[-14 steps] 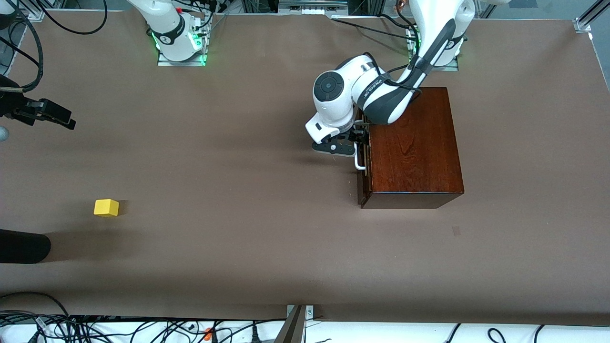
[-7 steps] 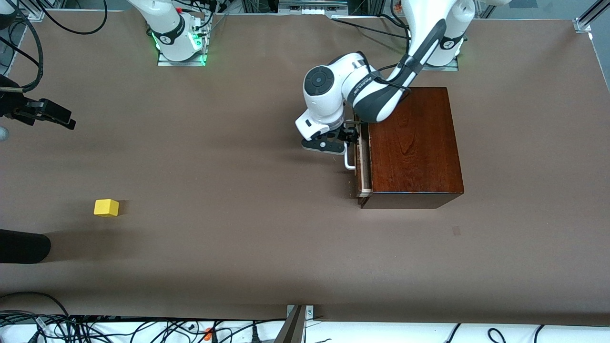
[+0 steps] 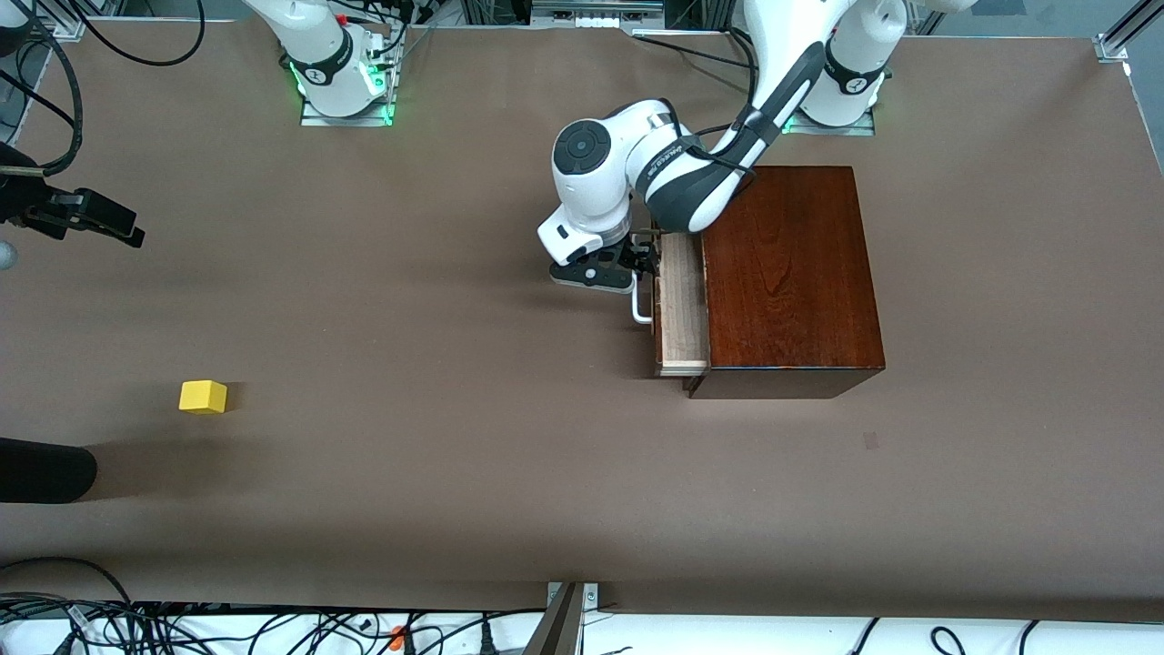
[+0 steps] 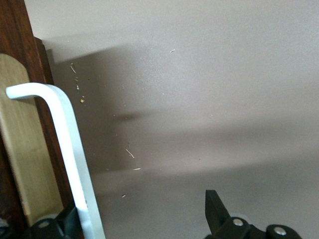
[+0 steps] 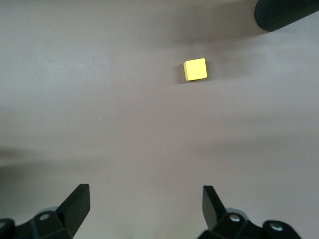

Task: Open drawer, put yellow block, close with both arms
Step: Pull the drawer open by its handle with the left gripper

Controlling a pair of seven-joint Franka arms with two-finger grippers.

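Note:
The dark mahogany box [image 3: 791, 273] stands toward the left arm's end of the table. Its drawer [image 3: 682, 314] is pulled partly out and shows a strip of pale wood tray. The white loop handle [image 3: 641, 307] also shows in the left wrist view [image 4: 65, 139]. My left gripper [image 3: 637, 264] is open at the handle [image 4: 142, 211]; one finger [image 4: 60, 224] sits between the handle and the drawer front. The yellow block [image 3: 203, 397] lies toward the right arm's end. My right gripper [image 3: 109, 223] hangs open and empty [image 5: 144, 199] above the table, with the block [image 5: 195, 69] ahead of it.
A black rounded object [image 3: 45, 471] lies at the table's edge, nearer the front camera than the block; it also shows in the right wrist view [image 5: 284, 12]. Cables run along the table's front edge [image 3: 273, 628]. Brown tabletop [image 3: 436, 364] spans between block and box.
My left gripper has moved toward the right arm's end with the handle, sliding the drawer from nearly shut to partly open. The right arm and the yellow block have not moved.

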